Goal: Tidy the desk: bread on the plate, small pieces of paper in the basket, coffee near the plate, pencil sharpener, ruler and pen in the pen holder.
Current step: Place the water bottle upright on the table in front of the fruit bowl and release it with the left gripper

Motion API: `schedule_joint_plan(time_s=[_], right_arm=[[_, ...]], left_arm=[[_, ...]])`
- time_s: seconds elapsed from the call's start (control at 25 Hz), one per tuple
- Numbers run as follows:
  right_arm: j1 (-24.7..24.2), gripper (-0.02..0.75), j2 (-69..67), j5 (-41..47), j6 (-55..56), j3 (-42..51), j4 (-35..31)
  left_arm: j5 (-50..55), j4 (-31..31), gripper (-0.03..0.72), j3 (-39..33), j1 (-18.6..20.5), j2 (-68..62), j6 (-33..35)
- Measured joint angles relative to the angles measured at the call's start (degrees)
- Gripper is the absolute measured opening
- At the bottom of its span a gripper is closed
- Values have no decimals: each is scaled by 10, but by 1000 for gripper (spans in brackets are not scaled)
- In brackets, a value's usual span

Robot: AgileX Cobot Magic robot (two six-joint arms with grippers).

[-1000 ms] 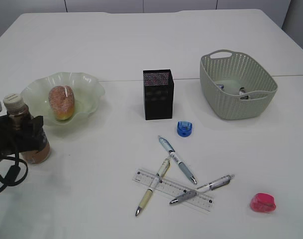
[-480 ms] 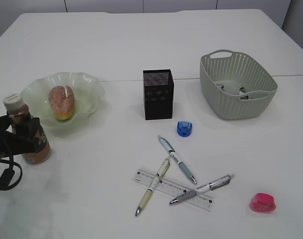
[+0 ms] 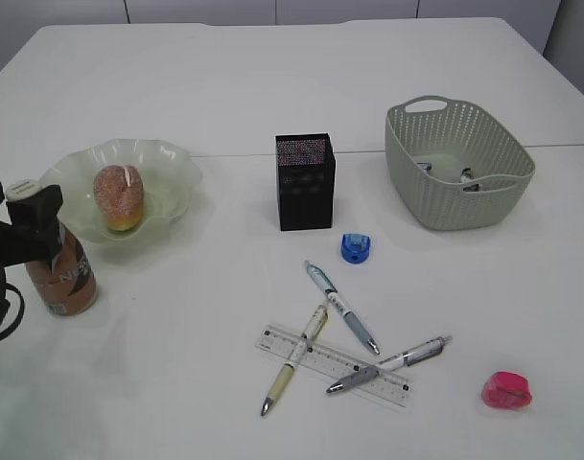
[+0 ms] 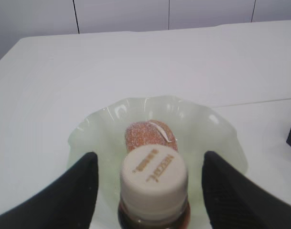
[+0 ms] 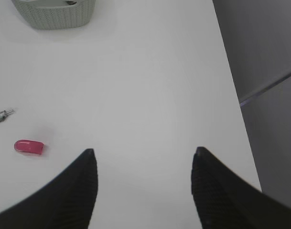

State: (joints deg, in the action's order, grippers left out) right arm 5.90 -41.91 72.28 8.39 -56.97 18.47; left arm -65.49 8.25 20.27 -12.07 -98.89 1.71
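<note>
Coffee bottle (image 3: pixel 61 273): we see it upright at seven o'clock of the plate (image 3: pixel 172 158).
Left gripper (image 4: pixel 150 188): jaws wide, flanking its cap, not touching.
Right gripper (image 5: pixel 141 188): we find it open, empty, over table (image 5: pixel 135 86).
Bread (image 3: pixel 117 196): on plate.

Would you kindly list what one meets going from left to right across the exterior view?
Left hand around the coffee bottle → plate with bread → pen holder → blue sharpener → basket → pink sharpener. The pens and ruler overlap, so they are left out.
</note>
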Motion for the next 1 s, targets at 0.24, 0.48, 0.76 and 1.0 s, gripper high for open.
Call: schedule_joint_plan(time_s=[0.24,0.48,0.76,1.0], right_arm=[[0,486,0,0,0,0,0],[0,486,0,0,0,0,0],[0,486,0,0,0,0,0],[0,486,0,0,0,0,0]], left_arm=[[0,-1,491,-1,0,47,0],[0,-2,491,-1,0,106,0],[29,-3,491,-3,0,206,0],[165,-24,491,-4,0,302,0]])
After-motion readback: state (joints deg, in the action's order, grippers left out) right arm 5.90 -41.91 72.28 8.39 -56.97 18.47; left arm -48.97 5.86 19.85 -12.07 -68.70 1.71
